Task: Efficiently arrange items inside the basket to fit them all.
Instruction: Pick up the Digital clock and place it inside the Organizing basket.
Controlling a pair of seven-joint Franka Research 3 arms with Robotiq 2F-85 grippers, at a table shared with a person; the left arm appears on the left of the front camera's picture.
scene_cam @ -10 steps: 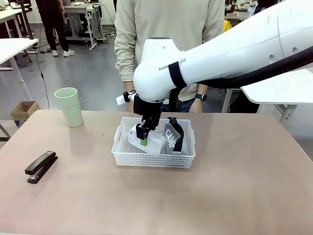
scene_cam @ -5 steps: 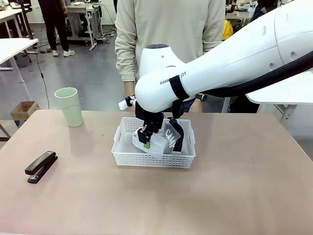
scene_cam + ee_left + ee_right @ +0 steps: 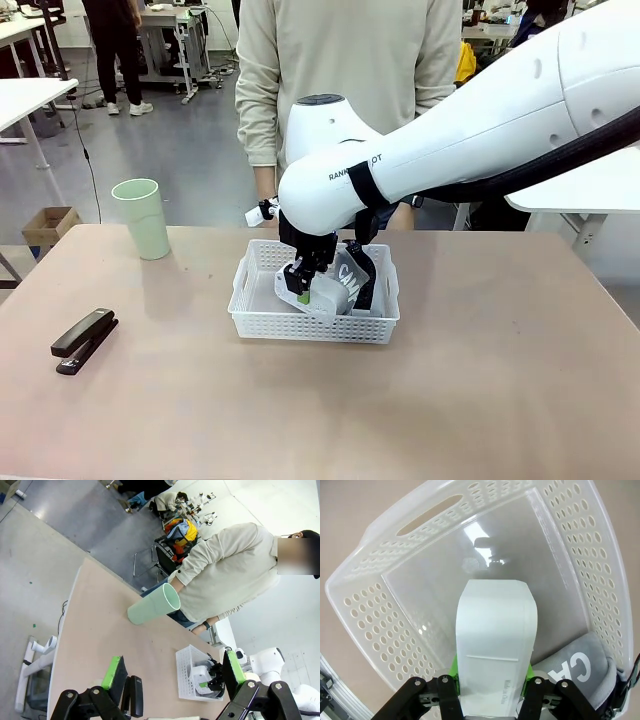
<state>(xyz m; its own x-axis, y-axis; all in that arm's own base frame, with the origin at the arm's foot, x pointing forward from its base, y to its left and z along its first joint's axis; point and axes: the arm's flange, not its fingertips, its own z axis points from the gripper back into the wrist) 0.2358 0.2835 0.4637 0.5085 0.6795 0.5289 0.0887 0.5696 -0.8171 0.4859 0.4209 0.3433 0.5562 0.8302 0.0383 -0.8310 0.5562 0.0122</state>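
In the basket [image 3: 312, 326], box [image 3: 330, 297] left of pouch [image 3: 350, 274], perhaps against it; cup [image 3: 140, 218] and stapler [image 3: 85, 340] outside, leftward.

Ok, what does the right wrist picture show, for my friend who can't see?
A white box is in a white basket with holes in its sides, between the right gripper's green pads. A grey pouch is tucked beside it.

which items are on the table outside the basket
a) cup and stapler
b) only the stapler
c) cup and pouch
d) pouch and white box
a, the pale green cup and black stapler sit on the table to the left of the basket, while the white box and grey pouch are inside it
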